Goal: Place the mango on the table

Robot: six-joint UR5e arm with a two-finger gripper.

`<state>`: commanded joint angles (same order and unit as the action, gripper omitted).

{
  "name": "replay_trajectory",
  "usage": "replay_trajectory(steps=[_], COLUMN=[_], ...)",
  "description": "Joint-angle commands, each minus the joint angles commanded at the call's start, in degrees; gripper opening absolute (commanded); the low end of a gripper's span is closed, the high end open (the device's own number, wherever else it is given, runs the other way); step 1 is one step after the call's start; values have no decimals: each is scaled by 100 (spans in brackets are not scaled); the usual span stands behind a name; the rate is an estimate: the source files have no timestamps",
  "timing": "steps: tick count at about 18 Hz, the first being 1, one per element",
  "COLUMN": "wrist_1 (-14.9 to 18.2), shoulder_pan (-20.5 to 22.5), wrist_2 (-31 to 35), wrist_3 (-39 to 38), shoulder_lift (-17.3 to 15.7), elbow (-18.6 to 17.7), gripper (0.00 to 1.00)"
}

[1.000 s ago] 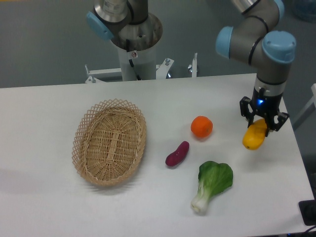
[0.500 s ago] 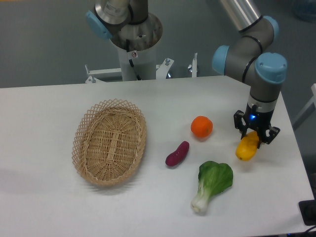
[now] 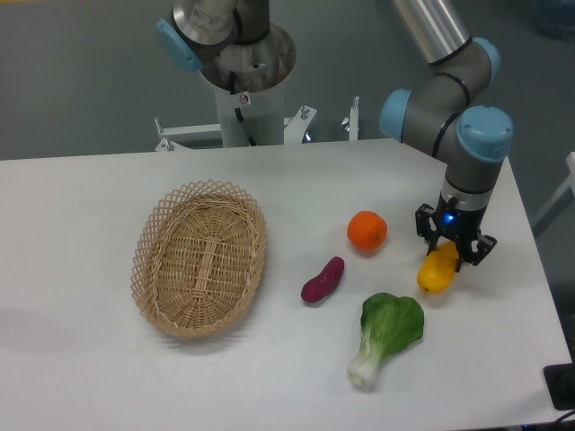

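camera | white table (image 3: 90, 377) | grey floor behind | gripper (image 3: 452, 253) clasps mango (image 3: 435, 272)

I see the mango (image 3: 435, 272), smooth yellow and elongated, tilted with its upper end clamped in the pincer (image 3: 453, 250), low over the white worktop (image 3: 81, 359) near its right edge.

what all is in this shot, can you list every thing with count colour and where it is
table: 1, white, fills the lower frame
basket: 1, tan wicker, left of centre on the table
orange: 1, orange, right of centre
sweet potato: 1, purple, between the basket and the greens
bok choy: 1, green with white stem, front right
mango: 1, yellow, right side, held in the gripper
pedestal: 1, white, behind the table
arm: 1, grey with blue caps, upper right
gripper: 1, black, closed on the mango
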<state>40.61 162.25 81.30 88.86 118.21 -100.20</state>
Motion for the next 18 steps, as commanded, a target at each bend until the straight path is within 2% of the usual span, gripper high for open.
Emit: replay_trajectory(steps=[1,6,9,15,18], wrist_1=[-9,0,9,26,105], shoulder_pan=[0,9,18,44,97], wrist_2=[0,0,9,26,18], wrist_3=[9,-35,-62,-53,34], shoulder_lift=[-9,-88,-263,-430,-676], elbow=[0,70,97,421,475], gripper=[100,100,100,100,100])
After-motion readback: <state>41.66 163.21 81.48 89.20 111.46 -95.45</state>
